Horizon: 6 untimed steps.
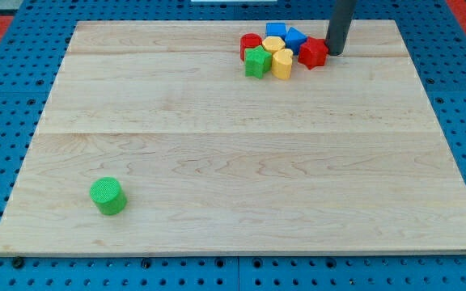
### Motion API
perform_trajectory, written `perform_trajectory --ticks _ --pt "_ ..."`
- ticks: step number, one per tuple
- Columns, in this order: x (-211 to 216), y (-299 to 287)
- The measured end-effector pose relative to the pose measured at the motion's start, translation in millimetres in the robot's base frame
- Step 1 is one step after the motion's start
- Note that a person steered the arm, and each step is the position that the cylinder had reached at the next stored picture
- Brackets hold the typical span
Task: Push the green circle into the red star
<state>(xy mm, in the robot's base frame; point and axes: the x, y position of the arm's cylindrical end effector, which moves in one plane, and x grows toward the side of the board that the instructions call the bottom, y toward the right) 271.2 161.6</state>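
Currently, the approach step has not begun: my tip (pixel 334 53) rests at the view's top right, just beside the red star (pixel 313 54) and well apart from the green circle (pixel 108 196). No gripper is fitted, so there is nothing to open or close; the rod holds nothing and appears to touch at most the red star's right edge.

The green circle stands alone near the view's bottom left of the wooden board (pixel 241 162). The next move calls for carrying my tip across the board to the circle's lower-left side, then pushing diagonally toward the view's top right.

The green circle is a short upright cylinder with a smooth top face. The red star sits at the right end of a cluster with 2 blue blocks (pixel 285 34), 2 yellow blocks (pixel 281 63), a green block (pixel 256 61) and another red block (pixel 250 44).
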Motion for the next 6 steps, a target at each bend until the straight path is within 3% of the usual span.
perform_trajectory --ticks 3,4,5,6 --pt "0.6 -24.4" --pt "32.0 62.5" --pt "146.7 69.1" --pt "242.6 -2.7"
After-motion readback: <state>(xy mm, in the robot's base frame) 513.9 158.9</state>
